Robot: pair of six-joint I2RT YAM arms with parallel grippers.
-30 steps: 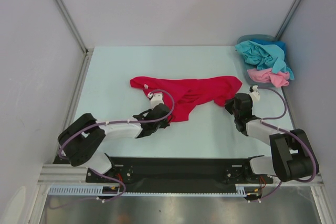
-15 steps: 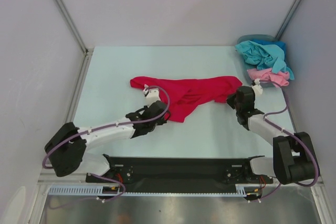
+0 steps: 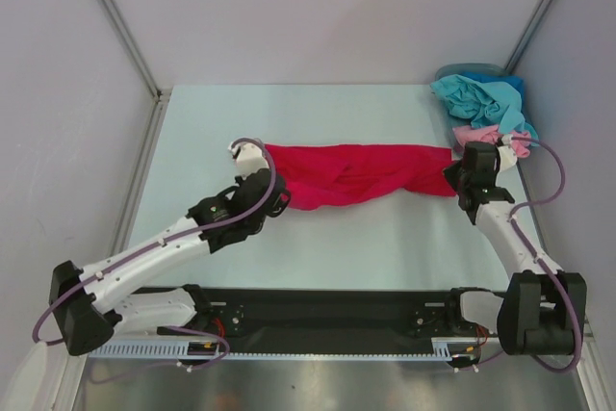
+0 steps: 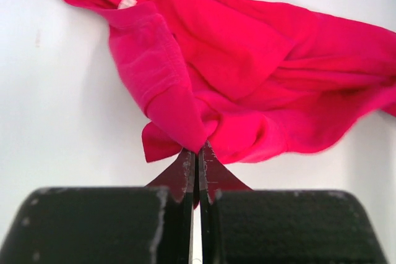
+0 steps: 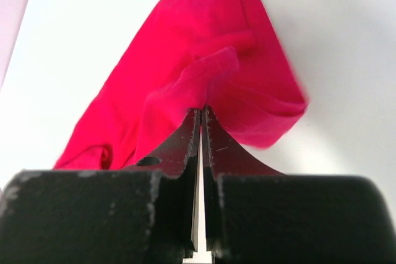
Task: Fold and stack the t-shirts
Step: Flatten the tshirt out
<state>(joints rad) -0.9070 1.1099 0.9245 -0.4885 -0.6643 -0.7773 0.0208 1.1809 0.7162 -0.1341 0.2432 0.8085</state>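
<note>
One shirt (image 3: 356, 175) spans table (image 3: 385, 238) (left to right); basket (image 3: 462, 71) behind its right end holds other shirts (image 3: 481, 103).

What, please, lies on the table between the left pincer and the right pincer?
In the top view, only the crimson red cloth t-shirt spans that stretch, the left pincer and right pincer each shut on one end.

bright, even light (wrist views slightly blurred).

Neck label (image 4: 127, 1) — no legible text
</note>
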